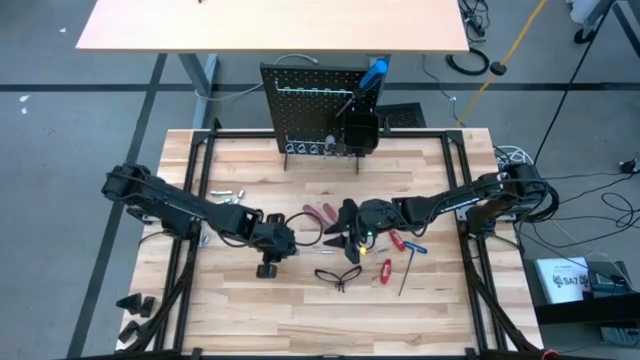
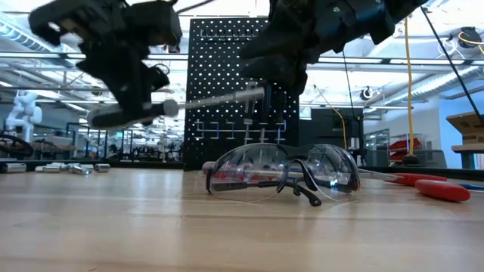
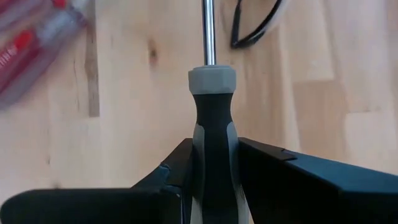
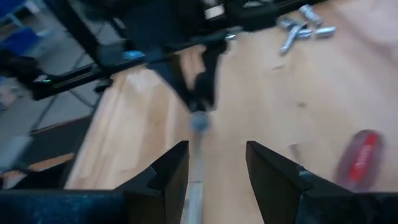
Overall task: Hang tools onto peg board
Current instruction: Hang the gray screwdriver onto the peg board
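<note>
Black-and-grey handled screwdriver is clamped by its handle between the fingers of my left gripper, lifted clear of the desk; the low view shows it roughly level in the air, steel shaft pointing toward my right arm. My right gripper sits at mid-desk facing the left one. In its wrist view the fingers stand apart on either side of the shaft, with a visible gap on each side. Whether they touch the metal, I cannot tell.

Glasses lie on the desk just in front of the two grippers, lenses upright. Red-handled tools lie near my right gripper, more between the grippers. Small silver pieces rest near my left arm.

Peg board stands upright at the desk's far edge, a blue-handled tool already on it above the black bin.
</note>
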Robot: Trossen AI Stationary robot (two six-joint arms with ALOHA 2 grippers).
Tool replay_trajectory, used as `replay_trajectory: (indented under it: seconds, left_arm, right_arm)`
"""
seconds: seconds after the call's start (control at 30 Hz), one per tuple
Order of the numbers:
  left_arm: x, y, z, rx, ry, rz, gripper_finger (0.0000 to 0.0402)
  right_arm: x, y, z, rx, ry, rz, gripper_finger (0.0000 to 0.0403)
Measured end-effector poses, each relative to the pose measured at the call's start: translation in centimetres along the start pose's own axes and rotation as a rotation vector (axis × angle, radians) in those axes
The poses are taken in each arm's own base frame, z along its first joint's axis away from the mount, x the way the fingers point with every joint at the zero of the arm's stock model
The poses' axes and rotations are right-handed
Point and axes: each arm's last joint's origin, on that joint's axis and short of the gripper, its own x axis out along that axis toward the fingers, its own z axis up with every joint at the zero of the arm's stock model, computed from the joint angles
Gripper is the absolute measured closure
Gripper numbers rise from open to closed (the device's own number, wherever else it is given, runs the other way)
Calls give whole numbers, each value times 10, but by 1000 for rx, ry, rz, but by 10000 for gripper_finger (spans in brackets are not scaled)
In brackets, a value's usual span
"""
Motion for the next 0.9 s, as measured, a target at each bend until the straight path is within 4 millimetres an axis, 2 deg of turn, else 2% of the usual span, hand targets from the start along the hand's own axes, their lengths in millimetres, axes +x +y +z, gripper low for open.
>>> replay_trajectory:
  seconds: [0.2, 0.47, 0.63, 0.9]
  left_arm:
    - [11, 6, 0, 3, 34, 10, 307]
    - [12, 4, 6, 42, -22, -12, 307]
    - [12, 4, 5, 42, -13, -12, 307]
    - [12, 4, 5, 63, -12, -9, 307]
  right_arm:
    - [0, -3, -7, 33, 75, -16, 250]
    - [23, -11, -27, 45, 170, -25, 250]
    - [39, -8, -21, 31, 206, 6, 254]
    - [65, -2, -20, 13, 301, 34, 300]
